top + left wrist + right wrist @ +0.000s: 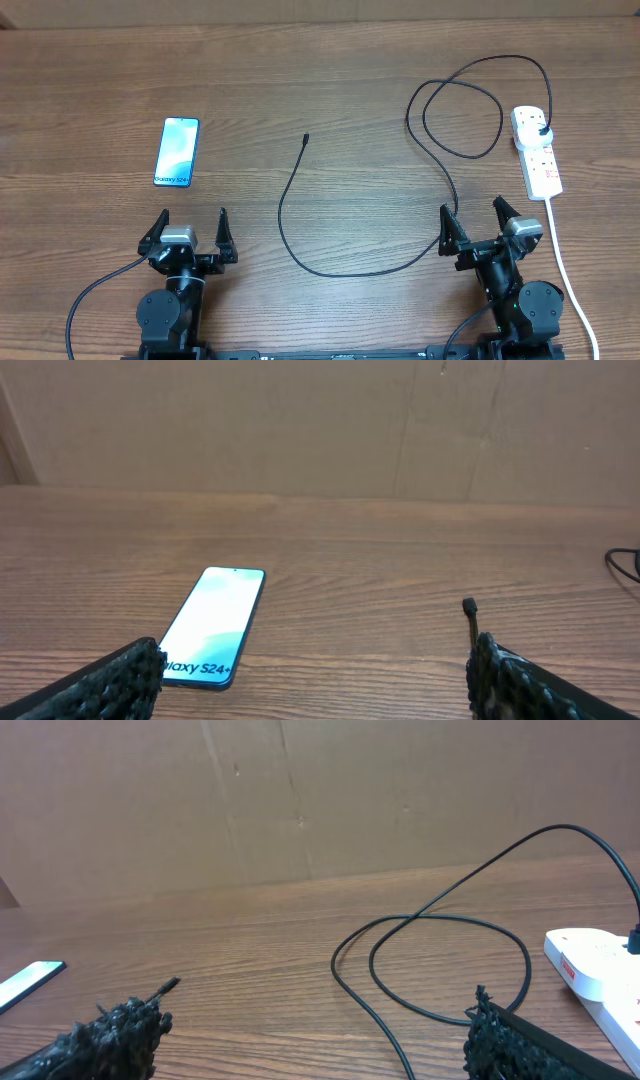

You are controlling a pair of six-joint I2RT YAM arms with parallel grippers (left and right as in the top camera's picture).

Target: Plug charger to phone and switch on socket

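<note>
The phone (pixel 177 152) lies face up on the wooden table at the left, its screen lit; it also shows in the left wrist view (pixel 213 626). The charger cable (pixel 330 268) runs from its connector tip (pixel 306 137) at mid-table, loops right, and ends in a black plug (pixel 541 129) seated in the socket (pixel 537 152), a white power strip at the right. My left gripper (pixel 190 230) is open and empty, just in front of the phone. My right gripper (pixel 476 222) is open and empty, over the cable, left of the strip.
The strip's thick white cord (pixel 565 275) runs down past the right arm to the table's front edge. A cardboard wall (pixel 300 790) stands behind the table. The cable loop (pixel 440 970) lies ahead of the right gripper.
</note>
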